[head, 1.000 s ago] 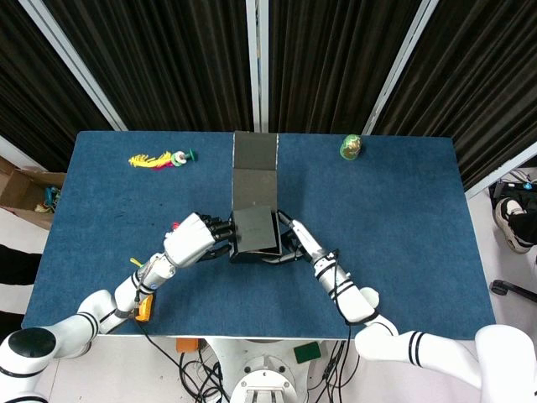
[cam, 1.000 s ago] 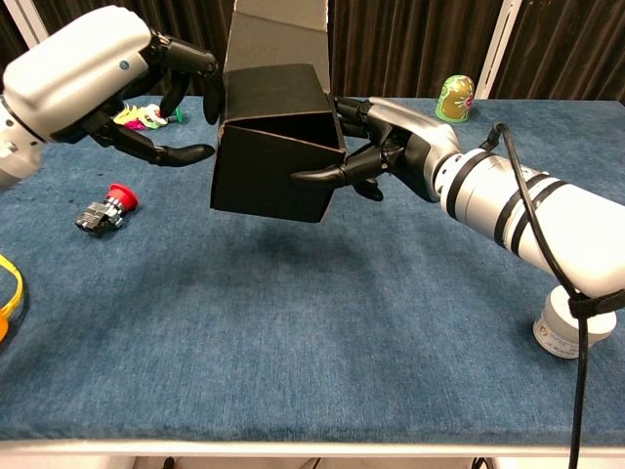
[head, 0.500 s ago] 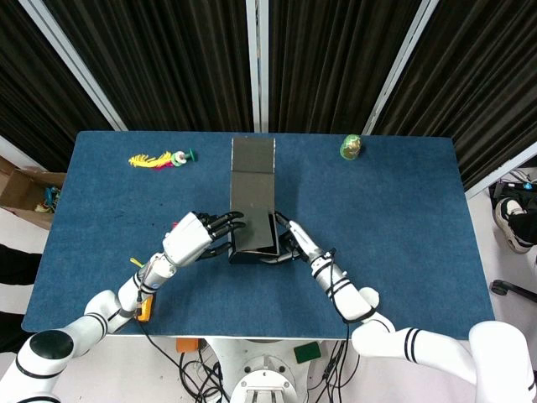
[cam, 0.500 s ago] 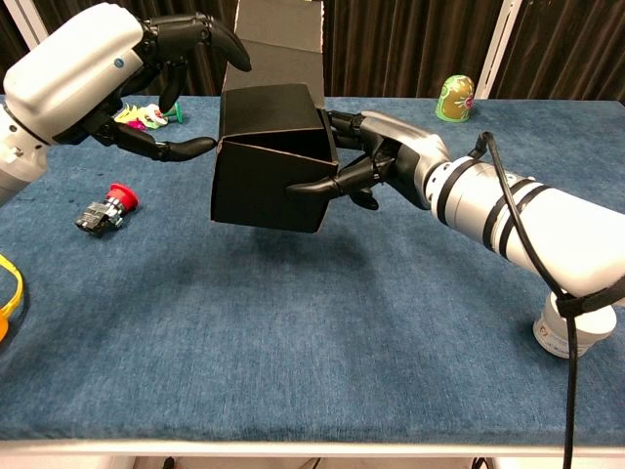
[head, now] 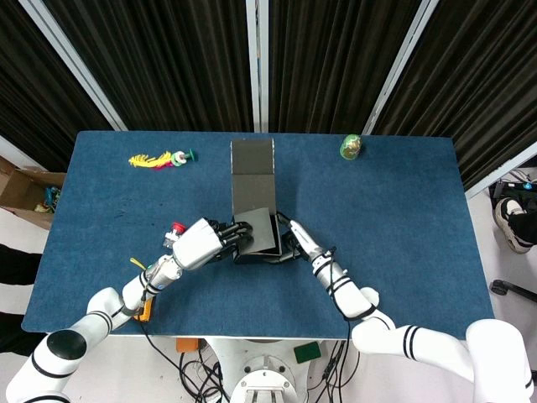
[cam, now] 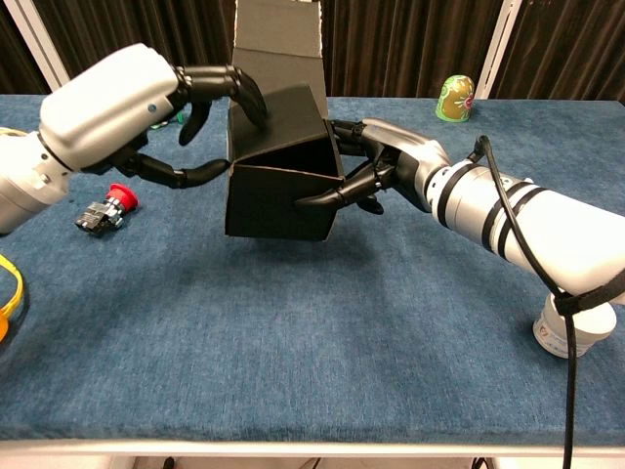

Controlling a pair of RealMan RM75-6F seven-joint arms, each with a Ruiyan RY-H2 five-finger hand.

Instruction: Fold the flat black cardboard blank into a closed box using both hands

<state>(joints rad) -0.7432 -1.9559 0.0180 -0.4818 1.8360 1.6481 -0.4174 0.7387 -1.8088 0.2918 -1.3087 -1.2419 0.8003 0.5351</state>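
The black cardboard box [cam: 278, 191] is partly folded and held just above the blue table, its front face toward the chest camera. Its long lid flap [cam: 278, 24] stands up behind it, and the same flap [head: 252, 168] shows grey in the head view. My left hand [cam: 117, 112] grips the box's left side, dark fingers [cam: 220, 83] curled over the top panel and the thumb against the front left edge. My right hand [cam: 391, 166] holds the right side, thumb pressed on the front panel. From the head camera, the left hand [head: 201, 243] and right hand [head: 298, 243] flank the box [head: 258, 233].
A red-capped button part [cam: 107, 207] lies left of the box. A green egg toy [head: 351, 148] and a colourful feather toy [head: 159, 159] sit along the far edge. An orange item [head: 144, 309] lies at the near left edge, and a white cylinder [cam: 562, 327] stands at the near right.
My left hand has moved right and closed over the box's top and left edge. The box has shifted slightly right between both hands.
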